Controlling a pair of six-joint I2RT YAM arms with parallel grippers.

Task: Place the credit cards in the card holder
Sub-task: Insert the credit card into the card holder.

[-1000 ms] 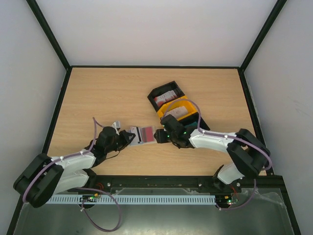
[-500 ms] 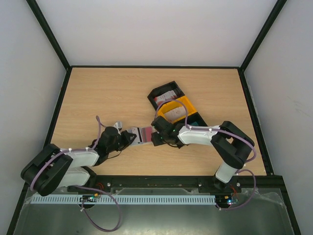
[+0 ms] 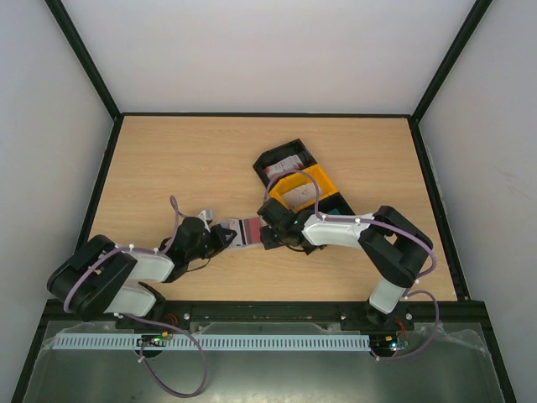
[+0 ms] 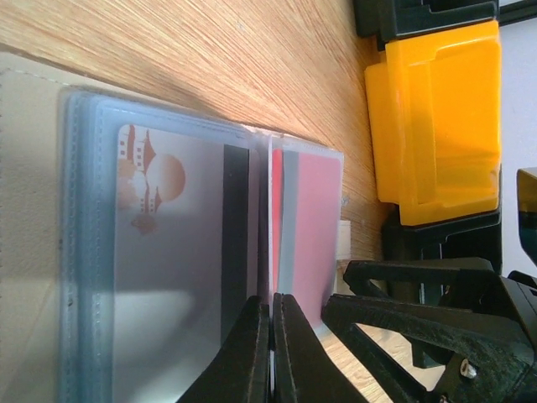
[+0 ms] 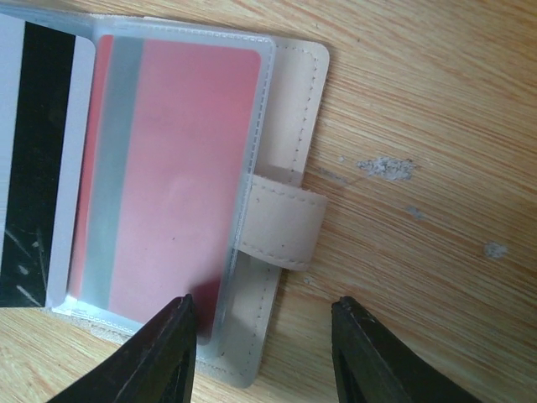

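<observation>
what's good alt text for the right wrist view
An open card holder lies on a wooden table, a red card inside its clear sleeve and its beige strap pointing right. The right gripper stands open at the bottom, one finger over the sleeve's corner, one over bare wood. A white card with a black stripe shows at left.

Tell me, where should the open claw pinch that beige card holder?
Probably the closing tab jutting from the card holder on the right arm's side, approached from there: it sticks out past the flat sleeves, and the right gripper hangs open, lined up with it.
</observation>
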